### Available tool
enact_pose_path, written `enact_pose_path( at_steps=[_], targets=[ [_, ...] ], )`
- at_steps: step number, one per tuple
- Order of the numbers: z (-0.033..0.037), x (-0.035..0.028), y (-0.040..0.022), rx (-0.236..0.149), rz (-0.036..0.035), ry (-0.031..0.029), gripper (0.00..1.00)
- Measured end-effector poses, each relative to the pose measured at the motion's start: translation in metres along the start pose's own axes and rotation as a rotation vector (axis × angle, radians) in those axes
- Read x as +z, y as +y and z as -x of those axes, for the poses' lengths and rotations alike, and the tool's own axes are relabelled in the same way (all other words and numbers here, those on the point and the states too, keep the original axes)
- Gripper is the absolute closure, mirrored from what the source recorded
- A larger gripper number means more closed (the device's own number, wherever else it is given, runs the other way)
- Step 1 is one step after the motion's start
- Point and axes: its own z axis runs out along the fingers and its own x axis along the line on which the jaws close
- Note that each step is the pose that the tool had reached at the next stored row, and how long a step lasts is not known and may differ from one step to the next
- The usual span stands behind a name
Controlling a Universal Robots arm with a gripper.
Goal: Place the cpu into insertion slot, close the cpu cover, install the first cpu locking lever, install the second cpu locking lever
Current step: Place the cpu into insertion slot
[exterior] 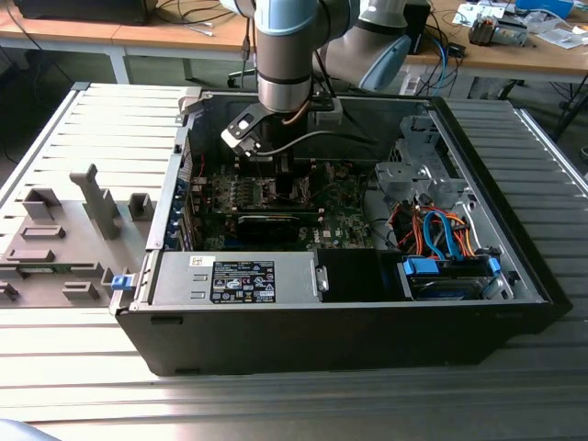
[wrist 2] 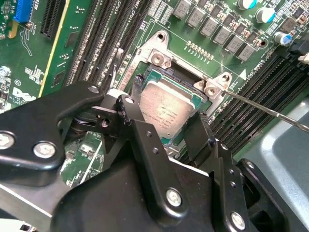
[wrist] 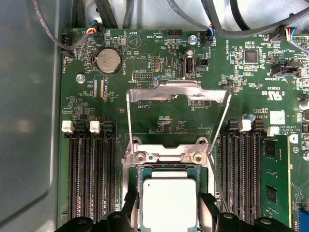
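the gripper (wrist: 169, 212) straddles the cpu (wrist: 169, 200), which lies flat inside the insertion slot (wrist: 169, 172) on the green board; whether it is clamping the chip or has let go i cannot tell. the cpu cover (wrist: 176, 92) stands swung open beyond the slot, and a thin locking lever (wrist: 218, 186) runs close beside the gripper, not latched down. the risk, as i judge it: if the chip is not fully seated, or gets dragged up while gripped, it may tilt and bend the socket's contacts. a sideways drift could also catch the lever wire or knock the open cover down onto the tool

in the exterior view, from its left: grey fixture blocks (exterior: 87, 216) on the slatted table (exterior: 276, 404), well apart from the work; then the open computer case (exterior: 322, 340) with the power supply (exterior: 239, 280) along its near wall; the arm (exterior: 294, 55) reaching down into the middle; then the drive cage (exterior: 413, 175) and orange and blue cables (exterior: 441, 234). long black memory slots (wrist: 87, 179) flank the socket closely, and the case walls hem in the arm
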Motion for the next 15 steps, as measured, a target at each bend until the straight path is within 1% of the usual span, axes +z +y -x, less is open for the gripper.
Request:
enact_pose_path(
  at_steps=[4, 5, 6, 7, 8, 9, 10, 12, 13, 14, 15],
  targets=[
    [0.0000, -0.0003, 0.0000, 0.001, 0.0000, 0.0001, 0.38],
    [0.0001, -0.0017, 0.0001, 0.001, 0.0000, 0.0001, 0.38],
    [0.0002, -0.0034, 0.0001, 0.001, 0.0000, 0.0000, 0.38],
    [0.0005, -0.0103, 0.0003, 0.001, 0.0000, 0.0002, 0.38],
    [0.0004, -0.0147, 0.0004, 0.001, -0.0001, 0.0000, 0.38],
    [-0.0003, -0.0172, 0.0005, 0.002, 0.0000, 0.0001, 0.38],
    [-0.0025, -0.0176, 0.0006, 0.001, 0.0000, 0.0003, 0.38],
    [-0.0031, -0.0178, 0.0011, 0.001, -0.0005, 0.0000, 0.40],
    [-0.0031, -0.0178, 0.0014, 0.001, -0.0010, -0.0008, 0.46],
    [-0.0031, -0.0178, 0.0014, 0.001, -0.0012, -0.0013, 0.59],
    [-0.0031, -0.0179, 0.0014, 0.001, -0.0012, -0.0015, 0.65]
  ],
)
